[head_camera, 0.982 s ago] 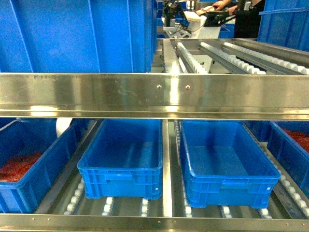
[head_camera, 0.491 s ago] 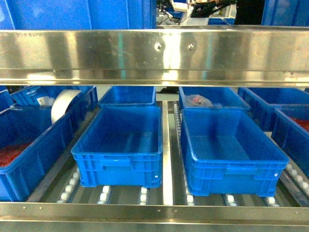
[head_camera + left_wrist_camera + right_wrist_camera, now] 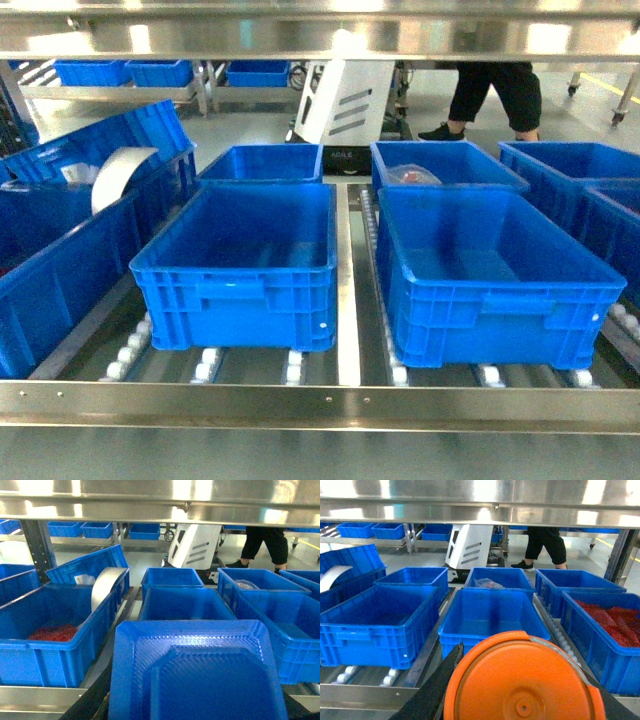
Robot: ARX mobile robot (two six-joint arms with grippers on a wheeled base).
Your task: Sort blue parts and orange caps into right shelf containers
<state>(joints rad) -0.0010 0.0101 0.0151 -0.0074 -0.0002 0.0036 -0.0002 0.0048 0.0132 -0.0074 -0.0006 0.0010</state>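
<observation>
A blue part (image 3: 200, 675) is seen close to the left wrist camera, filling the lower frame, and is held pinched by the left fingers, of which only dark edges are visible. An orange cap (image 3: 522, 680) is likewise gripped by the right fingers (image 3: 427, 692), in front of the shelf. Two empty blue crates (image 3: 240, 262) (image 3: 490, 270) are set side by side on the roller shelf (image 3: 345, 330).

2 empty blue crates (image 3: 238, 250) on roller shelf (image 3: 320, 405), white tape roll (image 3: 118, 176), person's legs (image 3: 495, 95) behind
</observation>
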